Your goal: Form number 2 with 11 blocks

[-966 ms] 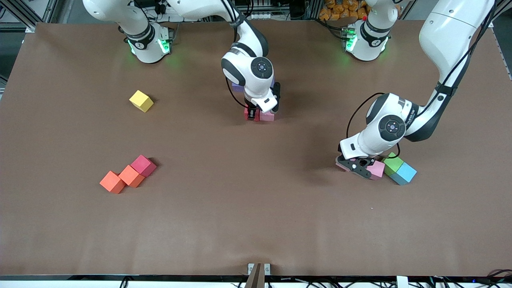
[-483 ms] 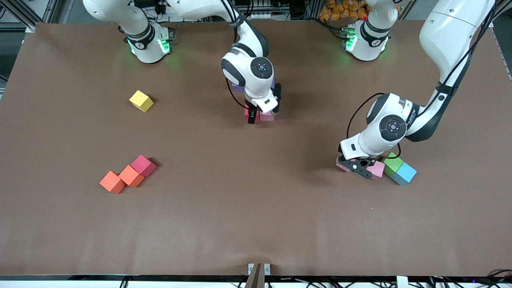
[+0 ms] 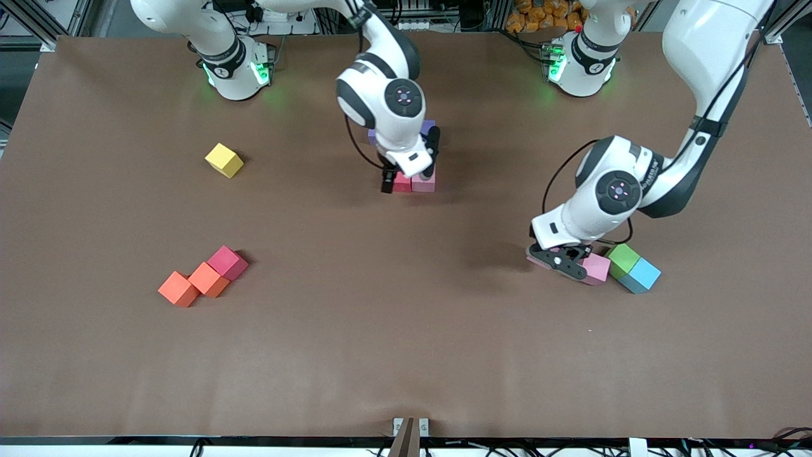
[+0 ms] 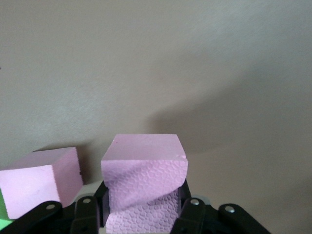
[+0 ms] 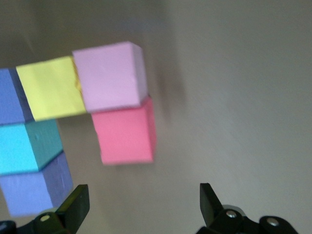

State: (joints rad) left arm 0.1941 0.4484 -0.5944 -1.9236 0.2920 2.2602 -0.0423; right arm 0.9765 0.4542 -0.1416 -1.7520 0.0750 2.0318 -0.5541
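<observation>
1. Two orange blocks [image 3: 177,289] [image 3: 208,279] lie touching in a slanted row. They are nearer the front camera than the unfinished number 2 [image 3: 412,181] and well apart from it, toward the right arm's end of the table.
2. One crimson block [image 3: 227,262] touches the inner orange one and closes that row on the side toward the number 2.
3. Toward the left arm's end, also nearer the camera than the number 2, a sky-blue block [image 3: 642,274] and a green block [image 3: 623,259] sit touching.
4. A loose pink block [image 3: 596,268] lies against the green one, on its side toward the number 2.
5. The left gripper [image 3: 558,260] is raised above the table just beside that loose block. Its fingers [image 4: 87,214] are clamped on a second pink block [image 4: 144,185].
6. The number 2 itself shows a crimson cube [image 3: 401,182] and a pink cube [image 3: 423,181] touching at its near edge. The right wrist view adds a yellow cube [image 5: 51,87], a turquoise cube [image 5: 24,146] and bluish-purple cubes [image 5: 34,190] packed beside them.
7. The right gripper [image 5: 141,207] hangs just over the number 2's near edge, jaws spread wide and holding nothing.
8. A yellow block [image 3: 224,160] lies alone, slightly farther from the camera than the number 2's near edge, toward the right arm's end.
</observation>
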